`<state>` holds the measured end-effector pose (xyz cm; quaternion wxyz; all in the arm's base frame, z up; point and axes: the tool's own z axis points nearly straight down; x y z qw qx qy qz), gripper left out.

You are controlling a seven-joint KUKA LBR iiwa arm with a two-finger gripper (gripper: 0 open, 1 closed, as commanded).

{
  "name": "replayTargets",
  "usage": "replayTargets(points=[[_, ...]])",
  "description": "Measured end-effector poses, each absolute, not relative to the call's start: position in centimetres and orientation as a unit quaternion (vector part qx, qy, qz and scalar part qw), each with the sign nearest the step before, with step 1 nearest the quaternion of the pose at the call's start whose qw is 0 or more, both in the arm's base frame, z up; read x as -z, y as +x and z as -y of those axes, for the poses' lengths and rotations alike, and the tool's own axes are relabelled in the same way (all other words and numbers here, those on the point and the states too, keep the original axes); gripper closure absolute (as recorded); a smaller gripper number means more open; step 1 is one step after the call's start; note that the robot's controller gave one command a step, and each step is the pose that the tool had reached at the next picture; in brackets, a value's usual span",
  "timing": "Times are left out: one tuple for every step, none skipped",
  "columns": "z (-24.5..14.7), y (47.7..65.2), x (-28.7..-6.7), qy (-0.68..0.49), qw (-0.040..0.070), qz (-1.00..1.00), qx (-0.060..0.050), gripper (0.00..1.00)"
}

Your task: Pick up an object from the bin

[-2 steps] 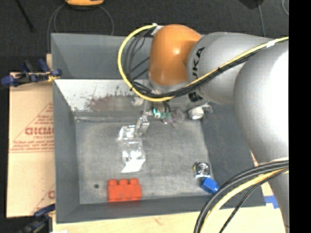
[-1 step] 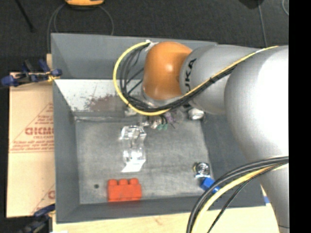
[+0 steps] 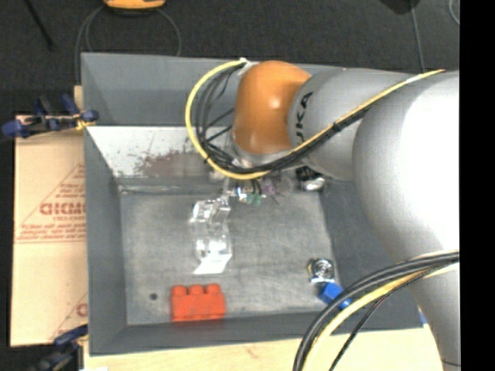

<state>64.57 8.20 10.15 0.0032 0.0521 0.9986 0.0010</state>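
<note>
Hovering over the middle of the bin, the gripper seems to have its fingers spread around nothing, so the pick is not yet made; a red brick lies untouched by the bin's lower edge.

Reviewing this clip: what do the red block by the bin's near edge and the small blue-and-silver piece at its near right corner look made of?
Red block: likely moulded plastic, matte, even colour, studs along one edge like a toy brick.
Blue-and-silver piece: the silver part glints, so metal or chromed plastic; the blue part looks plastic.
</note>
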Motion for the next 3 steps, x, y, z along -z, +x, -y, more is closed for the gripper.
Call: replayTargets(points=[[-8.2,64.1,-10.1,0.128,0.001,-0.992,0.0,0.0],[-8.2,63.8,-8.4,0.286,0.001,-0.958,0.0,0.0],[-9.2,63.9,-8.5,0.269,0.008,-0.963,0.001,0.0]])
